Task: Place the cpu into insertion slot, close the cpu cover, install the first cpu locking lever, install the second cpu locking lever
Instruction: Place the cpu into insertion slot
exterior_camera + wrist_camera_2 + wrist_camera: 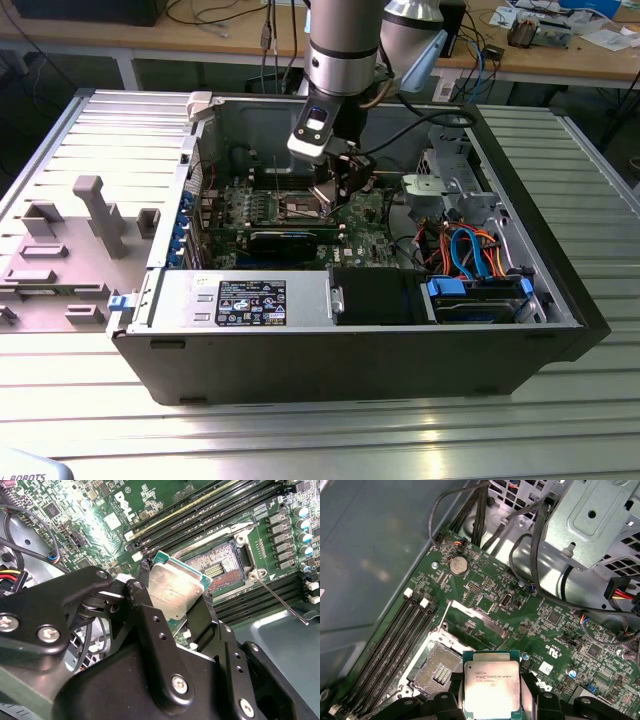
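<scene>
Broadly, one slatted metal counter [300,440] carries one open computer case [330,370], and on the case floor lies one green circuit board [368,215]. The arm reaches down into the case, with its one hand [338,195] above the middle of that board.

The hand is clamped on the cpu [175,587]. Two black fingers [145,610] press on opposite edges of the chip and leave its silvery top bare. The chip hangs clear of the board at a tilt, near the insertion slot [215,565] but not in it.

One cpu cover [476,616] shows in the first wrist view. It is a thin silvery frame that appears to be lifted off the slot, so the slot's dark centre lies open. There is one slot, and I count one cpu.

One thin metal rod [280,602] in the second wrist view is probably a locking lever. It lies beside the slot and angles away from it. I can make out a second lever in the exterior view, nearly upright.

The chip should be light and rigid. Its metal lid will be smooth, and the underside and the slot's contacts are likely delicate. Holding it by the side edges, as here, seems right, and only a modest squeeze is needed. The cover looks stiff but thin, and its free edge is the best place to push.
</scene>
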Robot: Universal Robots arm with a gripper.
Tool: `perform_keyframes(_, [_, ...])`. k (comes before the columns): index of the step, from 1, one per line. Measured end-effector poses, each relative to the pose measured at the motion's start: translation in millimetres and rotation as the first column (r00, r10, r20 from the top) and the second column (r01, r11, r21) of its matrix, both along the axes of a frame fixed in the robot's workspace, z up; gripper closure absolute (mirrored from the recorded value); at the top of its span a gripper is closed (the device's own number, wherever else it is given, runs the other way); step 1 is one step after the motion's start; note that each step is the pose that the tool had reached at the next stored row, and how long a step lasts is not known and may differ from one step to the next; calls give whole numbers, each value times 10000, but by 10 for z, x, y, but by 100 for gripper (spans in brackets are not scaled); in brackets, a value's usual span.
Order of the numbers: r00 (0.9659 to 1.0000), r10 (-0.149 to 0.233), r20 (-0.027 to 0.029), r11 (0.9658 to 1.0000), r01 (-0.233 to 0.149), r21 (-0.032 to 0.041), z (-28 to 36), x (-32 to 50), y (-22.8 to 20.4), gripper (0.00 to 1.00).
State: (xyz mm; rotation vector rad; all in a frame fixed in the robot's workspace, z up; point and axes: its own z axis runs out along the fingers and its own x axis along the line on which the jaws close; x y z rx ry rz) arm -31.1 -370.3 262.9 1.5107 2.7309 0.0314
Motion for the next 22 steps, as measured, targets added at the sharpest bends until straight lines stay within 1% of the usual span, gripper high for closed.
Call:
perform_keyframes(10, [9996, -283, 1, 9996, 283, -46, -1, 0, 0, 46])
perform_keyframes(13, [9986, -534, 3, 9985, 534, -86, -4, 0, 0, 46])
perform_keyframes(22, [9977, -683, 5, 9976, 683, -117, -5, 0, 0, 46])
